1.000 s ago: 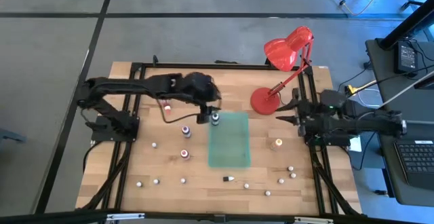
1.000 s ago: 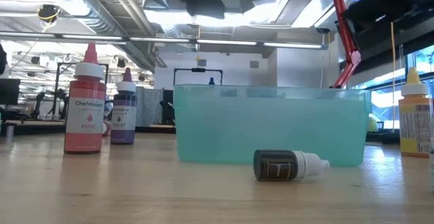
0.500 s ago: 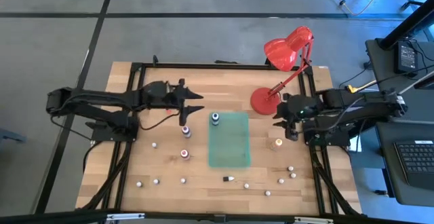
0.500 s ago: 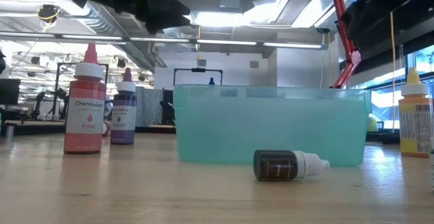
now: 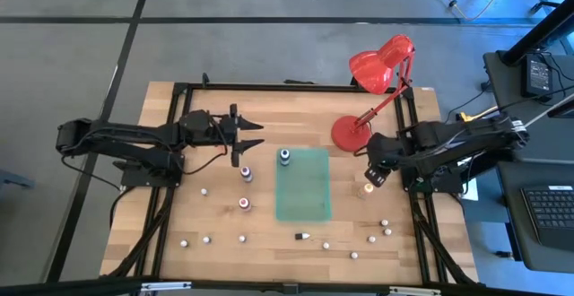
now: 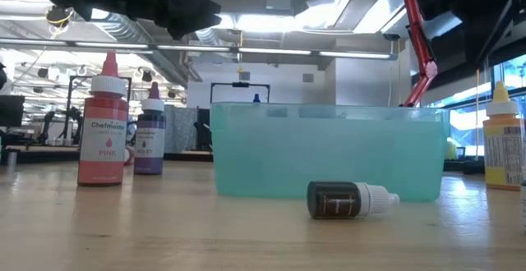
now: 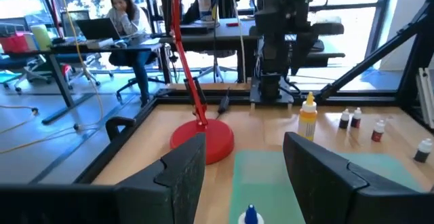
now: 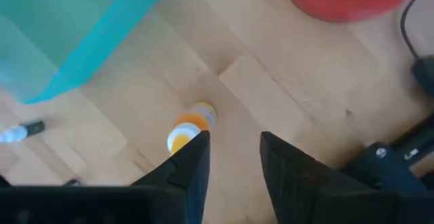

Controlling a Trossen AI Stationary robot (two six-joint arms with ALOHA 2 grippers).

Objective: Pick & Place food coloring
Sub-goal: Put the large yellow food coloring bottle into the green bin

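The food coloring bottles stand upright on the wooden table: a pink one (image 5: 243,204), a purple one (image 5: 245,172) and a yellow-orange one (image 5: 366,188). A dark one (image 5: 303,237) lies on its side. A blue-topped bottle (image 5: 284,157) stands at the teal bin's (image 5: 303,188) far left corner. My left gripper (image 5: 254,134) hangs open and level, left of the bin, with nothing between its fingers (image 7: 178,176). My right gripper (image 8: 234,157) is open and points down just above the yellow-orange bottle (image 8: 190,125), which shows beside one finger, not between the two.
A red desk lamp (image 5: 381,63) stands on its round base (image 5: 350,133) at the far right, close to my right arm. Small white-capped bottles stand scattered along the near part of the table. Black frame rails (image 5: 170,197) run along both sides.
My left gripper has drawn back from the blue-topped bottle toward the table's left edge and tipped up to level. My right gripper has swung toward the near edge, rolled and tipped from level to pointing down over the yellow-orange bottle. No bottle has moved.
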